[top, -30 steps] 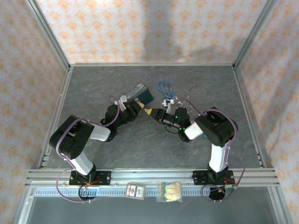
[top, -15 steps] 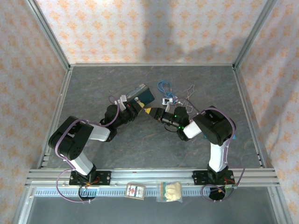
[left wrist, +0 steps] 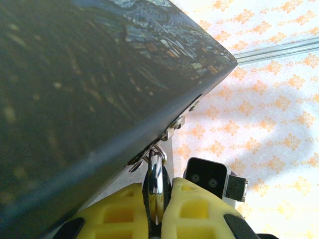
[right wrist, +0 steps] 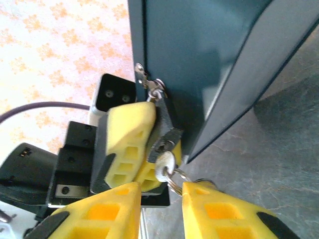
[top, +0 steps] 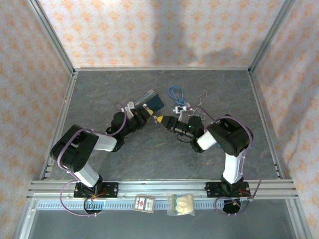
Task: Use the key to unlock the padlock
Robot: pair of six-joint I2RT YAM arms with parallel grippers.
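The dark padlock [right wrist: 168,130] hangs by its shackle from the hasp of the blue painted tin [top: 152,99], and my left gripper [top: 145,113] is shut on its body. In the left wrist view the padlock's shiny edge [left wrist: 156,167] sits pinched in the left gripper [left wrist: 158,191], under the tin's [left wrist: 84,74] dark side. The key [right wrist: 165,161] is stuck in the keyhole, its round head and ring pointing at my right gripper [right wrist: 160,191]. That gripper [top: 159,119] is open, its yellow fingers [right wrist: 112,211] on either side of the key's head without clamping it.
Behind the grippers lie a coiled blue cable [top: 175,91] and bent wire loops [top: 202,96]. Two small packets [top: 144,203] rest on the front rail. Metal frame posts and patterned walls close in the grey table [top: 164,154].
My right gripper has crept slightly toward the padlock and its jaws have narrowed around the key's head. The left gripper and the tin have stayed put.
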